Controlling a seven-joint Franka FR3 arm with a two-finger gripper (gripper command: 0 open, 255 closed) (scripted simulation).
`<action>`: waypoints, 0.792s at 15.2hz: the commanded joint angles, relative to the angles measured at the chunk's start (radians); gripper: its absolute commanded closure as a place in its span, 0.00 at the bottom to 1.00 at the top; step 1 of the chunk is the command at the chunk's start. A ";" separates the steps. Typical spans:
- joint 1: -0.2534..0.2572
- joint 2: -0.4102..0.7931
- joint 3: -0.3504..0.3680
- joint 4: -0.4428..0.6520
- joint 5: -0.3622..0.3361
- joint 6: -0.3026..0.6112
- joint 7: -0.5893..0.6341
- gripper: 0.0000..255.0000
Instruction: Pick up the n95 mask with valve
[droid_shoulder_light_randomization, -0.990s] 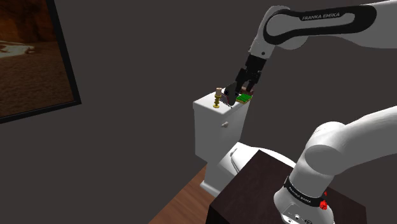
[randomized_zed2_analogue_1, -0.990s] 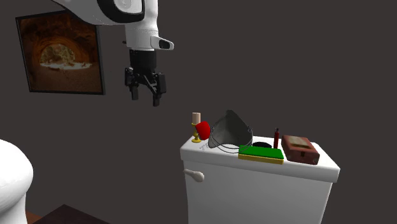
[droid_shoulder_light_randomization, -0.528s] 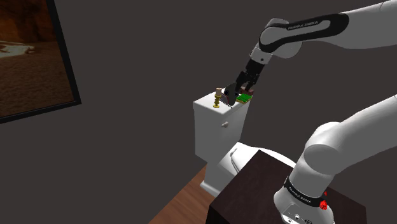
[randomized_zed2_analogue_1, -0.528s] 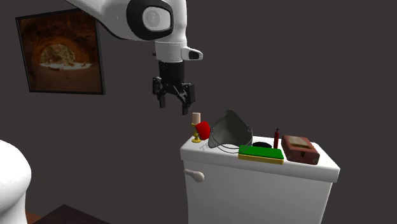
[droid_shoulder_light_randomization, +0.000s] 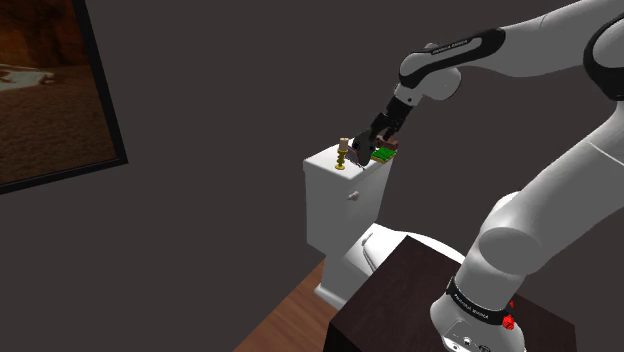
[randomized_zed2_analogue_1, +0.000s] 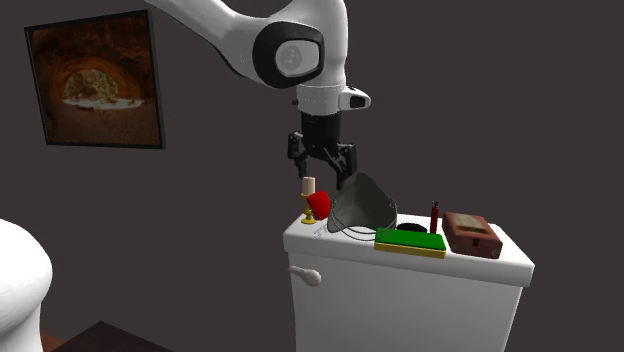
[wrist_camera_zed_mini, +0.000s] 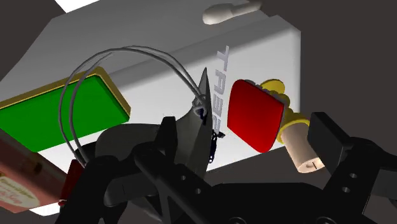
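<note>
The gripper hangs in the middle of the second exterior view. Its 2 fingers are spread apart and grasp nothing. It is just above the grey n95 mask and the red valve of the mask. The mask stands on the white toilet tank, right of centre, touching a small candle. A green pad and a brown box lie further right. In the wrist view the valve shows between the 2 fingers.

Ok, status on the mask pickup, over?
Gripper open, poised over the mask. Mask on the tank lid, ungrasped. Candlestick close beside it, mind that.
</note>
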 joint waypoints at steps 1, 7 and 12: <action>0.013 0.065 -0.047 0.045 0.050 0.030 -0.066 0.00; 0.020 0.091 -0.059 0.001 0.078 0.094 -0.099 0.00; 0.024 0.105 -0.065 -0.020 0.094 0.126 -0.118 1.00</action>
